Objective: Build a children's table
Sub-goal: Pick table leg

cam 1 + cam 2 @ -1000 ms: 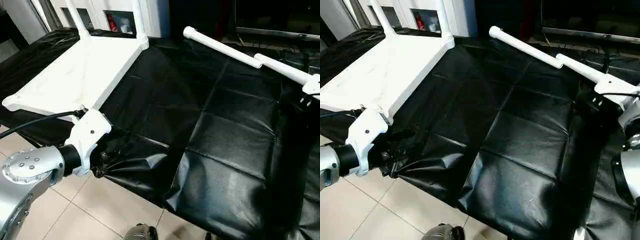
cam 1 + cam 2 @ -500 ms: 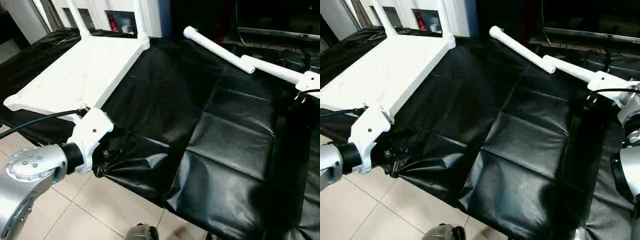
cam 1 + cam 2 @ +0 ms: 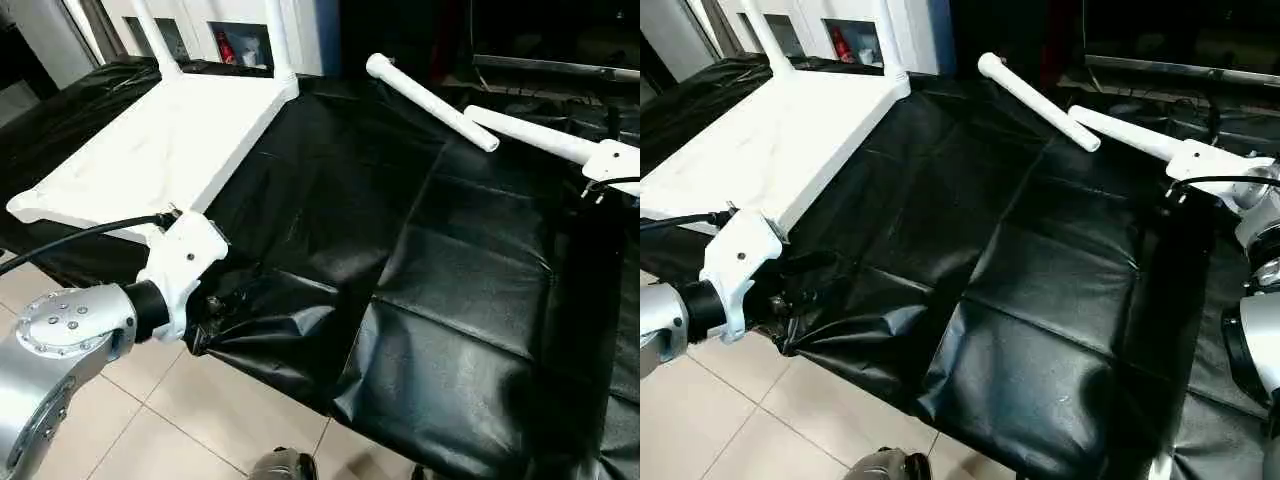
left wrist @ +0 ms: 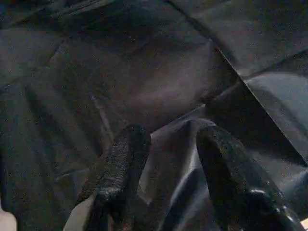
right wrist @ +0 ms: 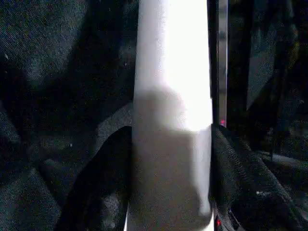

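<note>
I'm seeing the right gripper [image 5: 168, 159] pinching a leg [image 3: 530, 133] at far right, near the second leg [image 3: 430, 100]. Left gripper [image 4: 168, 159] is hanging w/ fingers spread over black sheet [image 3: 450, 300] at front edge, beside tabletop [image 3: 160, 150]. Middle's lying open.

Silver, screw-studded left forearm [image 3: 60, 335] with white wrist housing [image 3: 185, 262], black cable [image 3: 70, 240] and seemingly rubbery black jaws.
</note>
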